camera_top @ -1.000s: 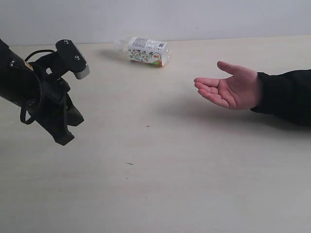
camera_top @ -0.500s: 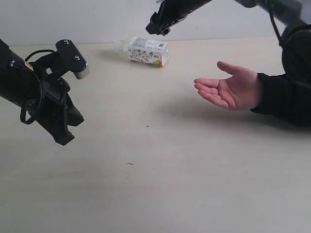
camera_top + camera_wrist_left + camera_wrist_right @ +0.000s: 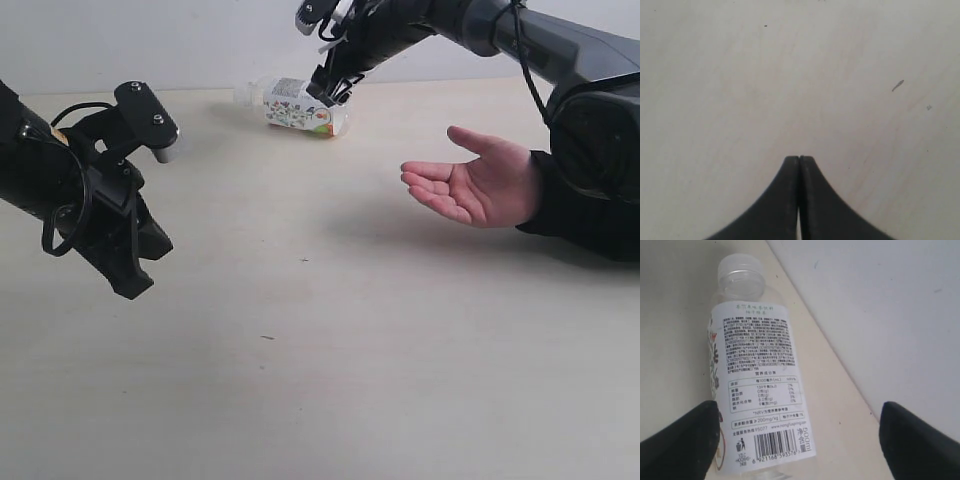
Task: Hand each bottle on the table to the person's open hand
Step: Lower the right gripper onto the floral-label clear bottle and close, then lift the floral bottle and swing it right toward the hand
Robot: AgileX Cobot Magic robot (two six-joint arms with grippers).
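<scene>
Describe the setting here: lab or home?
Probably a robot lab test bench: bare wood-grain table, plain wall, two black robot arms, a person's open hand held out, one bottle lying down.

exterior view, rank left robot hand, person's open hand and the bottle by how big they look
1. left robot hand, largest, though it seems nearest the camera
2. person's open hand
3. bottle, smallest; it lies farthest back, partly behind the right robot hand
</scene>
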